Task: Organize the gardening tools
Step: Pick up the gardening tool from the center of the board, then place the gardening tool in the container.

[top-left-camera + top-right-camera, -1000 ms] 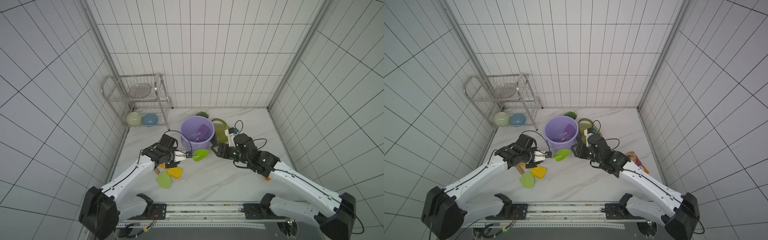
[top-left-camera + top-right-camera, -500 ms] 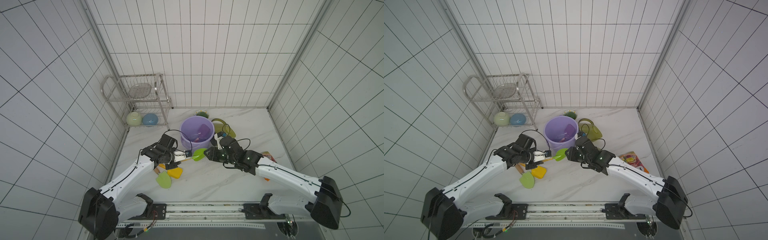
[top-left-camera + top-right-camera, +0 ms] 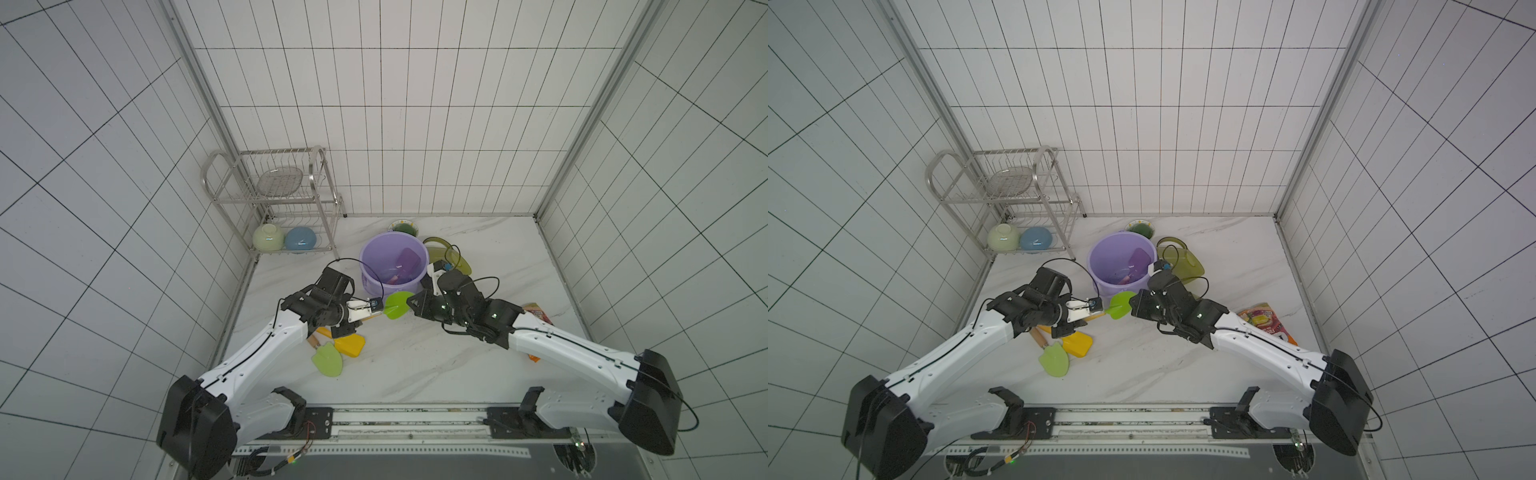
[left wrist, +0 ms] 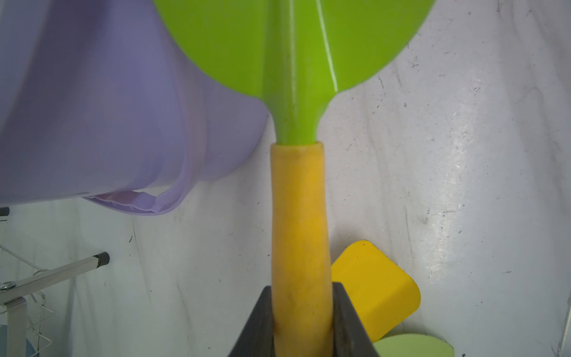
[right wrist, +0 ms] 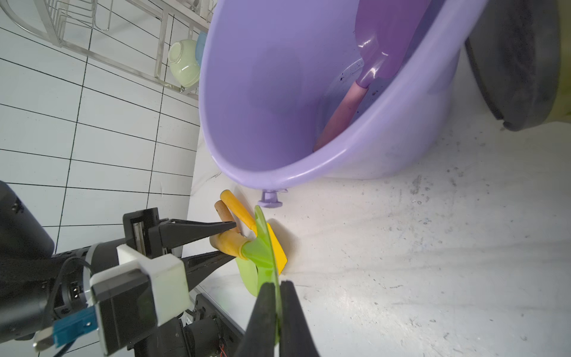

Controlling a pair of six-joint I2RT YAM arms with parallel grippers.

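Marble tabletop [image 3: 415, 365], in a top view: the trowel [image 3: 397, 306] is held beside the bucket [image 3: 363, 266], its long axis running from pincer to pincer. Left wrist view: the left pincer [image 4: 301, 289] is clenched on its handle. Right wrist view: the right pincer [image 5: 278, 286] is clamped on the blade's edge.

I am looking at a lilac bucket [image 3: 371, 259] standing upright on the marble tabletop [image 3: 415, 357], with a small round dish [image 3: 403, 226] holding something green sitting just behind it. Well to the bucket's left, a steel rack [image 3: 274, 203] is carrying a mesh dish [image 3: 278, 181] on its upper shelf and a pale green bowl [image 3: 266, 238] beside a blue bowl [image 3: 300, 240] below. An orange snack bag [image 3: 1264, 322] is lying flat well to the bucket's right.
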